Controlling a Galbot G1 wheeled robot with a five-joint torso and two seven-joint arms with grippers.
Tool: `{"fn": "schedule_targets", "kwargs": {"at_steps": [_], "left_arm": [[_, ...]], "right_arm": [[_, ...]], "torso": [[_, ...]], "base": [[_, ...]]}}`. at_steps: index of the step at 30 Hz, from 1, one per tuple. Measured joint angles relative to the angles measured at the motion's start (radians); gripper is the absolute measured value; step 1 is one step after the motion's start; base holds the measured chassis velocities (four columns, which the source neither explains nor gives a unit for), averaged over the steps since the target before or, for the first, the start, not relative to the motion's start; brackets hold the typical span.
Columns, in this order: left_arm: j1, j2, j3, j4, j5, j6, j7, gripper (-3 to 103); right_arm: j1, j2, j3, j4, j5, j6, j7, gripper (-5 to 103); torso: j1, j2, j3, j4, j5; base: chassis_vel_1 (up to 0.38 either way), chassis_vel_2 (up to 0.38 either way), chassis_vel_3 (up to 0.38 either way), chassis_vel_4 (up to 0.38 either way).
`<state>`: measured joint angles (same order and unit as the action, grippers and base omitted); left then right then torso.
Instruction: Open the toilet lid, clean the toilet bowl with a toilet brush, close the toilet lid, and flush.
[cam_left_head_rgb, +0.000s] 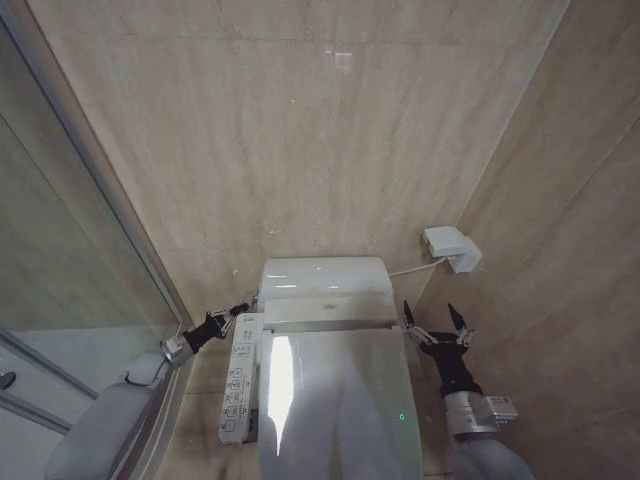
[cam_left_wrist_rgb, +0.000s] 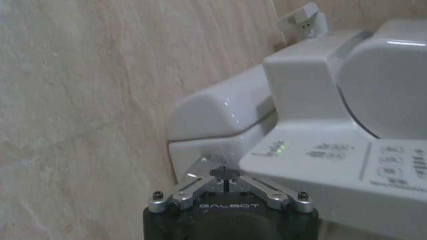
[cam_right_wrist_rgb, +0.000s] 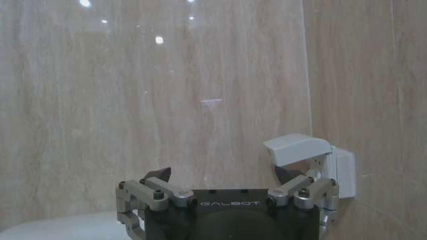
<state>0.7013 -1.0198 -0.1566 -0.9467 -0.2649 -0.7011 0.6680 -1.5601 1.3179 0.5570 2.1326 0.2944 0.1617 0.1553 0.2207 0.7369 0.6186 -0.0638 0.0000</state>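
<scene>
The large glossy white plastic toilet lid (cam_left_head_rgb: 340, 405) lies shut, flat over the toilet, a long, nearly rectangular shape that widens slightly toward the robot, with a bright streak of reflected light running down its left half and a small green light glowing near its right edge. Behind it sits the rounded white rear housing of the toilet (cam_left_head_rgb: 322, 277), set against the beige marble-look tiled wall (cam_left_head_rgb: 300, 130). Along the toilet's left side runs the white button-covered side control panel (cam_left_head_rgb: 240, 378), a long narrow strip lying just beside the lid; in the left wrist view the panel (cam_left_wrist_rgb: 347, 175) shows a small green indicator and rows of printed keys. The left gripper (cam_left_head_rgb: 232, 317) reaches in from the left, near the rear end of that panel and the back corner of the toilet, and its dark fingers are drawn together into a point. The right gripper (cam_left_head_rgb: 436, 324) hovers beside the toilet's right rear corner, apart from the lid, with its two dark fingers spread wide in a V; the right wrist view shows the same gripper (cam_right_wrist_rgb: 223, 176) with its fingertips well apart, facing the wall. On the right-hand wall a small white plastic wall box (cam_left_head_rgb: 450, 247) with a flip cover is mounted, a thin white cable running from it toward the toilet. A glass shower partition (cam_left_head_rgb: 70, 250) with a metal frame stands to the left.
</scene>
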Motion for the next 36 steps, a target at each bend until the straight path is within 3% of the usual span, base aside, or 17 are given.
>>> {"fn": "schedule_targets", "kwargs": {"at_steps": [19,24,36], "left_arm": [[-0.049,-0.03,0.034,0.073,0.009,0.011,0.008,0],[-0.063,-0.044,0.042,0.094,0.012,0.017,0.006,0],[-0.066,-0.044,0.036,0.1,0.013,0.021,0.007,0]], "right_arm": [[0.0,0.0,0.0,0.0,0.0,0.0,0.0,100],[0.0,0.0,0.0,0.0,0.0,0.0,0.0,100],[0.0,0.0,0.0,0.0,0.0,0.0,0.0,100]], "torso": [[0.0,0.0,0.0,-0.0004,-0.0001],[0.0,0.0,0.0,0.0005,0.0001],[0.0,0.0,0.0,-0.0006,-0.0003]], "base": [[0.0,0.0,0.0,0.0],[0.0,0.0,0.0,0.0],[0.0,0.0,0.0,0.0]]}}
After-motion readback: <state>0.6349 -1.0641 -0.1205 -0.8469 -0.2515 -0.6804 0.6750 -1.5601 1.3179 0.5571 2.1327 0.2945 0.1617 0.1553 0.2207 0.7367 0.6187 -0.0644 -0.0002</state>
